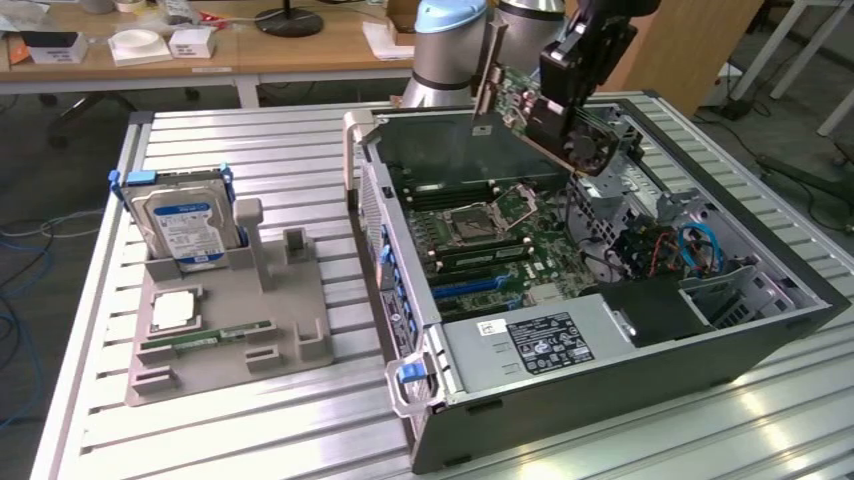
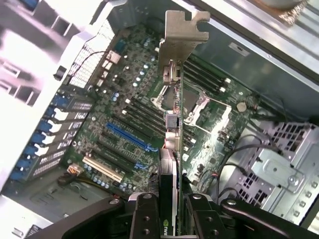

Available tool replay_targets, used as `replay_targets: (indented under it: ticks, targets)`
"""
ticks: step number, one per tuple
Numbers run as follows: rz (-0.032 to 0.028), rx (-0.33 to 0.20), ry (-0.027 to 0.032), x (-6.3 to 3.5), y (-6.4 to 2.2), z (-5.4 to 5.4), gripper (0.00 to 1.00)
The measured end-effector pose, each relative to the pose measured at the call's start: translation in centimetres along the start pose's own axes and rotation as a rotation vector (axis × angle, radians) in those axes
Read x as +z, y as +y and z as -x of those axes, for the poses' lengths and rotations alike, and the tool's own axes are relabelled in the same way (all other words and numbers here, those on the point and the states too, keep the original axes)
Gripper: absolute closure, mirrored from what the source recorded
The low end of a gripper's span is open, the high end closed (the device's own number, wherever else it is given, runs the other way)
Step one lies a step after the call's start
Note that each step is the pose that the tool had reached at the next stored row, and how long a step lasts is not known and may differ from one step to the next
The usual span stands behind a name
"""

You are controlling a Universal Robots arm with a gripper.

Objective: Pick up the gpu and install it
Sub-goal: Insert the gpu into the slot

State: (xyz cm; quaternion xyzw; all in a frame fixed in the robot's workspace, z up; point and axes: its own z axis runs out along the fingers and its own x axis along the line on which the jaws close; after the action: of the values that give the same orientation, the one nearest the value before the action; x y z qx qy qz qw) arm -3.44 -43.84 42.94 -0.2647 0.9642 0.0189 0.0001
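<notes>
The end effector [image 2: 168, 205] is clenched across the flat faces of the gpu [image 2: 172, 124], holding this light, stiff, fragile card above the motherboard [image 1: 494, 240] in the open computer case [image 1: 641, 380]

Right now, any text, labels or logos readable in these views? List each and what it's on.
"NVI", cut off at the picture's edge: on the gpu, wrist view.
power supply label: print too small to read.
hard drive label, blue: print too small to read.
</notes>
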Motion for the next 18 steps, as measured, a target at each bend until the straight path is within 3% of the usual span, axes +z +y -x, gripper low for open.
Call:
replay_targets:
  ticks: [18]
  targets:
    - [0.0031, -0.304, 0.0111, 0.49, -0.03, -0.01, 0.73]
